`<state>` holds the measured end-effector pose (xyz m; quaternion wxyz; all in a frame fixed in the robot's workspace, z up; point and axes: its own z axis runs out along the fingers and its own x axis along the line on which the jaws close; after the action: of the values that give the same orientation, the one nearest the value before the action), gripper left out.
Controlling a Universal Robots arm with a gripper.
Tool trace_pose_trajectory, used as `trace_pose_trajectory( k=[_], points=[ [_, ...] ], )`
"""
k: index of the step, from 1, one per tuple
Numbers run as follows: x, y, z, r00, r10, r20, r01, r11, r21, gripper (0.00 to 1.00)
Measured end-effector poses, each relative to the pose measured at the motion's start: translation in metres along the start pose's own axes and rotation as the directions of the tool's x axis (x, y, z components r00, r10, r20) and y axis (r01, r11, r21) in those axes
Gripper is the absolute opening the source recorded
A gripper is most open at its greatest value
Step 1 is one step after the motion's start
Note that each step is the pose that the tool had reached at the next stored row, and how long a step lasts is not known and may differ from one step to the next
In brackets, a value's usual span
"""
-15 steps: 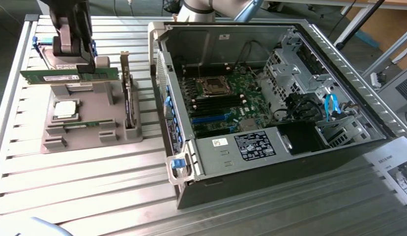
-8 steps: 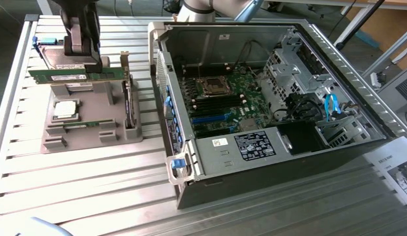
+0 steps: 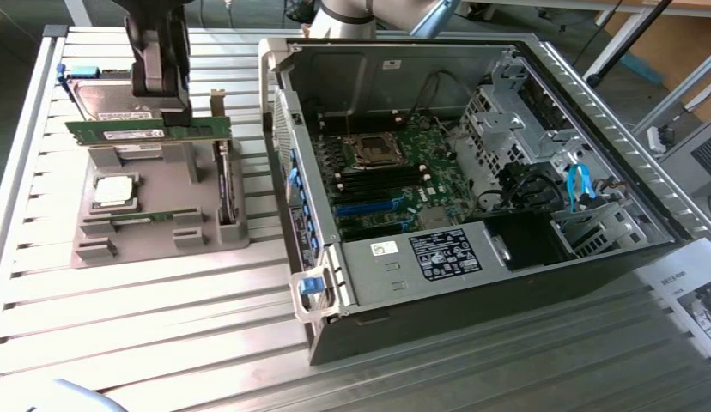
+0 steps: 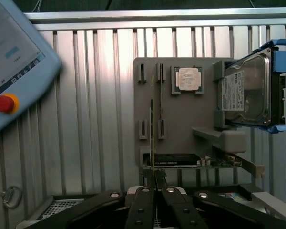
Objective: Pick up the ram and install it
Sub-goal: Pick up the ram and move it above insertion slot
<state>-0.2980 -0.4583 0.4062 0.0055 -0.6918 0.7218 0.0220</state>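
**Ram (image 3: 126, 131) clamped in the claw (image 3: 176, 114), held just over the tray (image 3: 143, 240)**

The claw's upper part is cut off at the exterior view's edge. From the wrist the ram shows edge-on, a thin line running out from the tips, so both its faces are hidden. In the exterior view its chips are hard to make out, and only a pale label reads clearly. Whether it clears the tray's posts below the claw, I cannot tell.

It is a long, narrow green board held level. The fingers (image 4: 144, 206) are closed on its top edge off-centre, leaving more board on one side of the claw. A processor (image 3: 112, 190) lies on the tray beneath. The open case (image 3: 447, 283) stands well to the claw's side.
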Motion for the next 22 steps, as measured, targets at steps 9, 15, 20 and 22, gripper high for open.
trace_pose_trajectory(
  k=[9, 15, 20, 22],
  points=[
    [-0.001, -0.0141, -0.0003, 1.0000, 0.000, 0.0000, 0.000, 1.0000, 0.0000, 0.12],
    [-0.001, -0.0236, -0.0005, 1.0000, 0.000, 0.0001, 0.000, 1.0000, 0.0000, 0.12],
    [-0.001, -0.0317, -0.0007, 1.0000, 0.000, 0.0001, 0.000, 1.0000, 0.0001, 0.12],
    [-0.002, -0.0352, -0.0008, 1.0000, 0.000, 0.0000, 0.000, 1.0000, 0.0000, 0.12]
  ],
)
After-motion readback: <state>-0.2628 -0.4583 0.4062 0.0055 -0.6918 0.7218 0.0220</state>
